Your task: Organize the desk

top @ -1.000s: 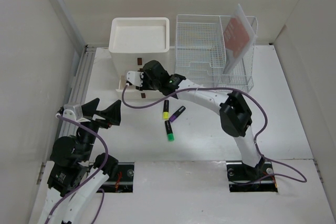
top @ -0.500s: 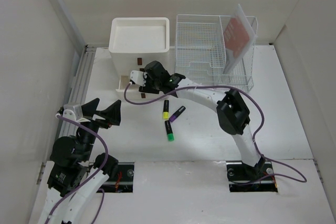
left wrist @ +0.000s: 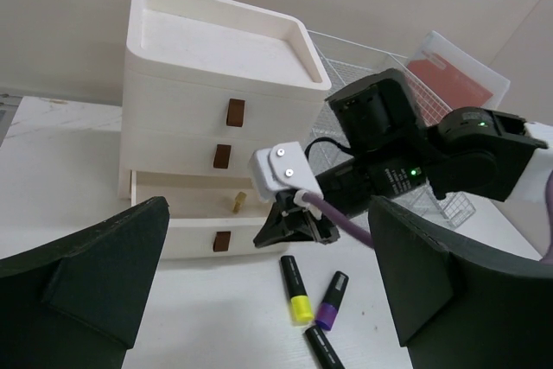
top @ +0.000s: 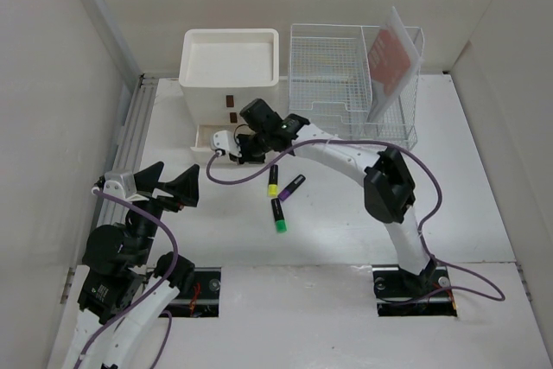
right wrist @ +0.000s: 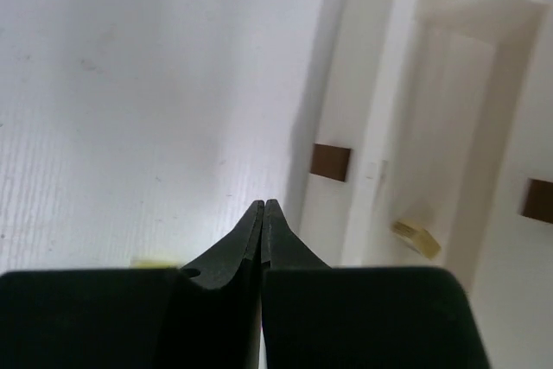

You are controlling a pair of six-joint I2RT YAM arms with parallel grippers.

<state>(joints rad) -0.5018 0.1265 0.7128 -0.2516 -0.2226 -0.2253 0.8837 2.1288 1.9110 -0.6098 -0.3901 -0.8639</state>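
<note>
Overhead first: you have the desk (top: 467, 187) spread white and flat under everything, its grey rail (top: 138, 127) running up the left edge. At the far side stands the cream drawer box (top: 229, 58). Just beside it on the right is the wire-mesh rack (top: 333, 84), with a red-and-white folder (top: 390, 56) leaning upright in its right end. Your right arm reaches across to the front of the box, and the right gripper (top: 238, 151) sits just in front of a drawer (top: 206, 134) that stands partly pulled out. Near it on the desk lie a yellow-capped marker (top: 273, 181), a purple-capped marker (top: 292, 187) and a green-capped marker (top: 278, 215). Your left gripper (top: 171, 182) hovers near the rail, well apart from all of that, its jaws spread wide and empty.

From the left wrist, its two dark fingers (left wrist: 86, 274) frame the scene, far apart. Between them you see the right gripper's tips pinched together, pointing down at the desk. They are in front of the pulled-out drawer, the third from the top, which has a small tan block (left wrist: 239, 200) inside.

From the right wrist, the fingertips (right wrist: 246, 239) are pressed flat together with nothing between them, above bare desk, with the open drawer to their right.
</note>
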